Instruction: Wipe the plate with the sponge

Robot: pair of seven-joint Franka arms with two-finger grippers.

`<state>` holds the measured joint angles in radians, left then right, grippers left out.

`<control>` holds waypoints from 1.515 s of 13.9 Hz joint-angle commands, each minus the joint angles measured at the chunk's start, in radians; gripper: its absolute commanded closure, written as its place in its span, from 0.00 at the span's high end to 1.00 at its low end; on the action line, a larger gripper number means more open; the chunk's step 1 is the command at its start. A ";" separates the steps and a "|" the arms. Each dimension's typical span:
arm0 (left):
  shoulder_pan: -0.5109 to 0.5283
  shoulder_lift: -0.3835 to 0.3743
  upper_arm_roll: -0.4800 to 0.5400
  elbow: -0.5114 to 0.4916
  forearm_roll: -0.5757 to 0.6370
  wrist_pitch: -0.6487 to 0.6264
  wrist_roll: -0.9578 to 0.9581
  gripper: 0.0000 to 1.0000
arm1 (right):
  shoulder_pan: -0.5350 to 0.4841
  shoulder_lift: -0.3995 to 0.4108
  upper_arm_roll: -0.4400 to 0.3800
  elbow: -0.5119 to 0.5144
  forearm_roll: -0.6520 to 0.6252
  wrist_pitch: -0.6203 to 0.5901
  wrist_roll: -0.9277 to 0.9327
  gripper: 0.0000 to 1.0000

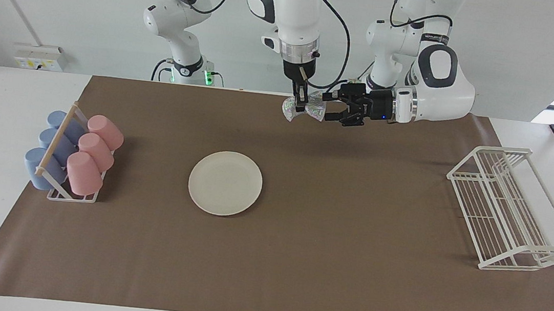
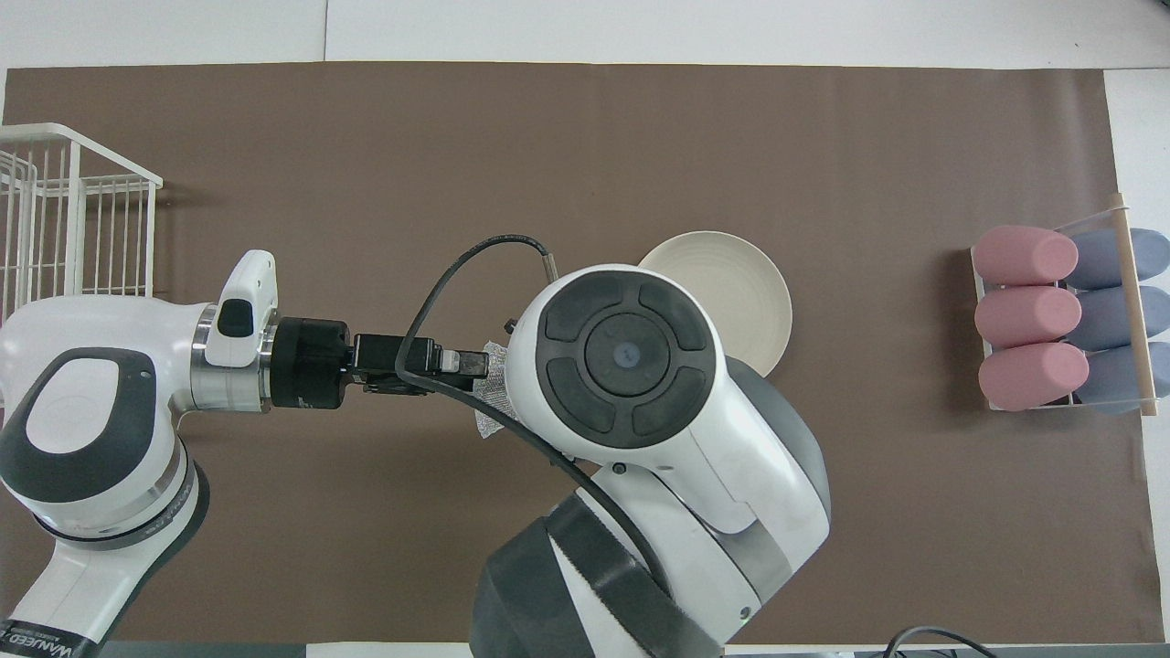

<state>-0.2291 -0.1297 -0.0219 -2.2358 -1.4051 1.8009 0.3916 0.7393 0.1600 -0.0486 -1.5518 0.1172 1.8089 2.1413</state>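
The cream-white plate [image 1: 225, 183] lies flat on the brown mat [image 1: 347, 266], about mid-table; in the overhead view the right arm covers part of the plate [image 2: 745, 292]. The silvery sponge [image 1: 305, 109] hangs in the air over the middle of the mat, pinched into a bow-tie shape. My right gripper [image 1: 301, 99] points straight down and is shut on the sponge's middle. My left gripper [image 1: 332, 107] reaches in level from the side, open, with its fingers above and below the sponge's end. In the overhead view a corner of the sponge [image 2: 486, 416] shows beside the left gripper [image 2: 471, 364]; the right gripper is hidden under its own arm.
A rack of pink and blue cups [image 1: 73, 155] lying on their sides stands toward the right arm's end of the table, and shows in the overhead view [image 2: 1060, 320]. A white wire dish rack [image 1: 508, 210] stands toward the left arm's end, also in the overhead view [image 2: 64, 210].
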 commanded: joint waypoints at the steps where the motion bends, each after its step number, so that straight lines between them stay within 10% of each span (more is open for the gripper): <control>1: -0.035 -0.001 0.013 -0.007 -0.040 0.032 -0.019 0.26 | -0.008 0.006 0.006 0.012 -0.024 -0.003 0.023 0.00; 3: -0.047 -0.002 0.013 -0.007 -0.041 0.041 -0.040 0.00 | -0.009 0.006 0.006 0.012 -0.024 -0.003 0.023 0.00; 9: -0.045 -0.002 0.016 -0.007 -0.040 0.040 -0.053 0.00 | -0.011 -0.002 0.004 0.010 -0.024 -0.014 0.009 0.00; 11: -0.041 -0.005 0.017 -0.007 -0.040 0.032 -0.056 0.00 | -0.012 -0.028 0.001 -0.011 -0.022 -0.016 -0.039 0.99; 16: -0.027 -0.005 0.020 -0.002 -0.012 0.052 -0.092 0.00 | -0.076 -0.092 -0.004 -0.074 -0.024 -0.020 -0.329 1.00; 21: 0.011 -0.005 0.020 0.076 0.354 0.092 -0.279 0.00 | -0.259 -0.160 -0.005 -0.113 -0.024 -0.127 -0.961 1.00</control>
<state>-0.2384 -0.1291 0.0015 -2.2032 -1.1782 1.8815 0.2058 0.5406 0.0494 -0.0619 -1.6186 0.1085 1.7169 1.3872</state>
